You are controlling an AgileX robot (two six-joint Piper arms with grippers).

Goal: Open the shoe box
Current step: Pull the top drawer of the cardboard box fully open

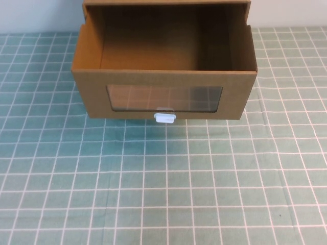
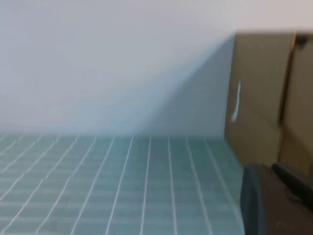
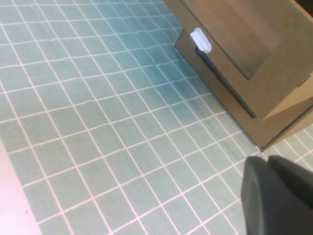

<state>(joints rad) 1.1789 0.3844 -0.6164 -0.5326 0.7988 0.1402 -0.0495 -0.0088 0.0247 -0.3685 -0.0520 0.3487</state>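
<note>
The brown cardboard shoe box (image 1: 163, 76) stands at the far middle of the table, its top open and its bare inside showing. The front wall has a clear window (image 1: 163, 98) with a small white pull tab (image 1: 165, 118) under it. Neither arm shows in the high view. My left gripper (image 2: 273, 167) is shut and empty, low by the table to the left of the box's side (image 2: 259, 98). My right gripper (image 3: 268, 161) is shut and empty, hanging over the cloth off the box's front right corner, apart from the box (image 3: 254, 58) and its tab (image 3: 200, 40).
A green cloth with a white grid (image 1: 163, 184) covers the table in front of and beside the box. A pale wall (image 2: 98, 58) runs right behind the box. In the right wrist view, the cloth's edge (image 3: 10, 196) shows.
</note>
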